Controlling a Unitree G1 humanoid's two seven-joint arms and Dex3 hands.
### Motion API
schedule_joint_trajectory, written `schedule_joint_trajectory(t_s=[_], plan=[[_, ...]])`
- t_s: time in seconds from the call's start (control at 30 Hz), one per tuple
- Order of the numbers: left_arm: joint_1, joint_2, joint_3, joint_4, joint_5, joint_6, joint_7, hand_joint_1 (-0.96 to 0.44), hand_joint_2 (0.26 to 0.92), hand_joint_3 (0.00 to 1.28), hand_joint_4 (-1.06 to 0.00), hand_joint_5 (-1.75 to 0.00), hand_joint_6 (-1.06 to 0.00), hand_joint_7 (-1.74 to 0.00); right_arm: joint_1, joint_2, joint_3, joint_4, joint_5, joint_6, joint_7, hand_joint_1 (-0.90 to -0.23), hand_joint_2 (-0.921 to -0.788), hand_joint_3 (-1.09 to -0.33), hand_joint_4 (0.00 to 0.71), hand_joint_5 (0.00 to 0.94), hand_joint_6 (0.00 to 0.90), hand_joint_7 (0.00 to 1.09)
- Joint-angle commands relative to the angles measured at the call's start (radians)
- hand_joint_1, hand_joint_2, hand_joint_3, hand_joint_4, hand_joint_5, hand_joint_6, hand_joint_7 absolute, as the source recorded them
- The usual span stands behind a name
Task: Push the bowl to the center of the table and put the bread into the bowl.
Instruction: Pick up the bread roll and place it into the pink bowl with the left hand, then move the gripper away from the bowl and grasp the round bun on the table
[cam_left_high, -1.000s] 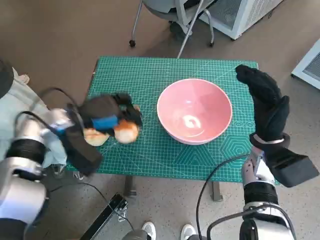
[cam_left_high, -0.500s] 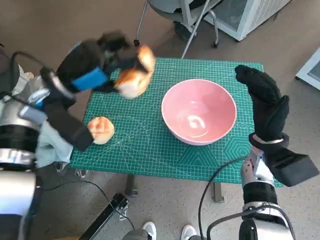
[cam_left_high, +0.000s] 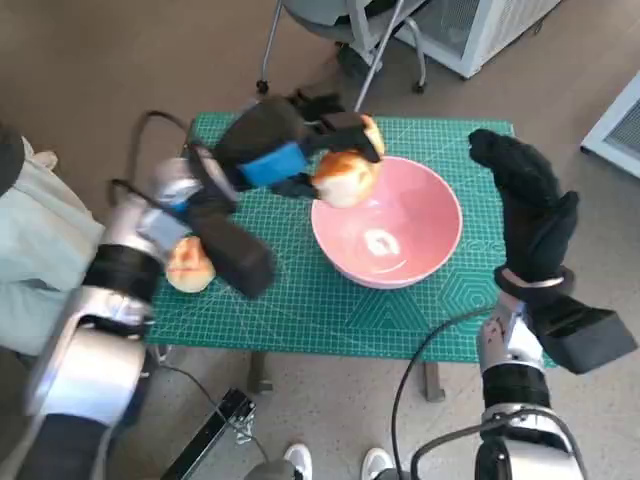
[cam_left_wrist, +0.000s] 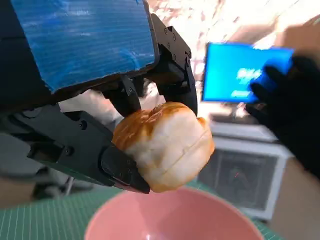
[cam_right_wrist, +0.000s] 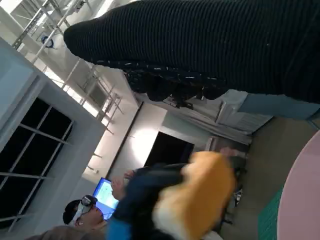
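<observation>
A pink bowl (cam_left_high: 390, 225) stands on the green mat (cam_left_high: 290, 290), right of the middle. My left hand (cam_left_high: 290, 150) holds a golden bread roll (cam_left_high: 345, 178) in the air over the bowl's far-left rim. The left wrist view shows that roll (cam_left_wrist: 162, 145) pinched in the black fingers (cam_left_wrist: 115, 167) above the bowl (cam_left_wrist: 175, 217). A second roll (cam_left_high: 190, 265) lies on the mat at its left edge. My right hand (cam_left_high: 530, 205) hangs flat and empty just right of the bowl, not touching it. The right wrist view shows the glove (cam_right_wrist: 210, 45) and the held roll (cam_right_wrist: 200, 200).
A chair base (cam_left_high: 340, 40) stands beyond the table's far edge and white cabinets (cam_left_high: 480, 30) at the back right. Pale cloth (cam_left_high: 45, 260) lies left of the table. A cable (cam_left_high: 430, 360) hangs below the front edge. A person (cam_right_wrist: 80, 220) sits in the right wrist view.
My left hand lifted one roll off the mat's left side, carried it up and right, and now holds it over the bowl's rim. The right hand stayed put.
</observation>
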Motion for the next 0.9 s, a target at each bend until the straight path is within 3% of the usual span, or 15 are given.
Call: schedule_joint_trajectory(t_s=[0.03, 0.1, 0.17, 0.2, 0.23, 0.3, 0.4, 0.63, 0.77, 0.9], plan=[[-0.022, -0.05, -0.011, 0.061, 0.005, 0.041, -0.003, 0.0, 0.92, 0.09, -0.64, -1.14, -0.61, -1.26, 0.04, 0.012, -0.002, -0.015, 0.032, 0.018, 0.026, -0.58, -0.921, -0.82, 0.326, 0.0, 0.024, 0.83], [-0.022, -0.072, -0.011, 0.085, -0.01, 0.078, -0.06, 0.0, 0.921, 0.13, -0.6, -1.19, -0.58, -1.28, 0.044, 0.013, -0.004, -0.022, 0.041, 0.02, 0.033, -0.587, -0.921, -0.817, 0.33, 0.002, 0.023, 0.83], [-0.021, -0.088, -0.013, 0.103, -0.019, 0.127, -0.136, 0.0, 0.921, 0.22, -0.46, -1.3, -0.51, -1.38, 0.047, 0.014, -0.005, -0.026, 0.048, 0.023, 0.039, -0.591, -0.921, -0.815, 0.334, 0.004, 0.022, 0.83], [-0.02, -0.092, -0.014, 0.108, -0.022, 0.149, -0.171, -0.06, 0.883, 0.23, -0.3, -0.99, -0.35, -1.14, 0.048, 0.015, -0.006, -0.028, 0.05, 0.023, 0.041, -0.595, -0.921, -0.813, 0.336, 0.005, 0.022, 0.84], [-0.023, -0.094, -0.021, 0.111, -0.018, 0.179, -0.218, -0.08, 0.878, 0.21, -0.26, -0.84, -0.29, -1.04, 0.05, 0.015, -0.006, -0.031, 0.052, 0.023, 0.043, -0.596, -0.921, -0.812, 0.337, 0.005, 0.022, 0.84], [-0.03, -0.096, -0.032, 0.108, -0.012, 0.218, -0.288, -0.14, 0.839, 0.16, -0.11, -0.41, -0.12, -0.67, 0.054, 0.014, -0.008, -0.04, 0.053, 0.024, 0.043, -0.598, -0.921, -0.81, 0.338, 0.006, 0.021, 0.84], [-0.033, -0.095, -0.036, 0.094, -0.014, 0.245, -0.341, -0.18, 0.815, 0.12, -0.03, -0.17, -0.04, -0.45, 0.058, 0.013, -0.009, -0.049, 0.053, 0.026, 0.043, -0.597, -0.921, -0.81, 0.339, 0.006, 0.02, 0.84], [-0.02, -0.089, -0.016, 0.069, -0.034, 0.256, -0.365, -0.19, 0.808, 0.1, 0.0, -0.07, 0.0, -0.35, 0.06, 0.011, -0.012, -0.059, 0.049, 0.029, 0.039, -0.597, -0.921, -0.81, 0.339, 0.006, 0.017, 0.85], [0.003, -0.066, 0.028, 0.05, -0.083, 0.212, -0.362, -0.24, 0.842, 0.05, -0.08, -0.05, -0.09, -0.46, 0.06, 0.006, -0.015, -0.066, 0.049, 0.032, 0.036, -0.599, -0.921, -0.805, 0.34, 0.006, 0.012, 0.85], [0.031, -0.019, 0.068, 0.029, -0.131, 0.118, -0.36, -0.28, 0.894, 0.02, -0.27, -0.04, -0.34, -0.46, 0.063, 0.007, -0.016, -0.071, 0.048, 0.036, 0.035, -0.601, -0.921, -0.798, 0.339, 0.005, 0.012, 0.86]])
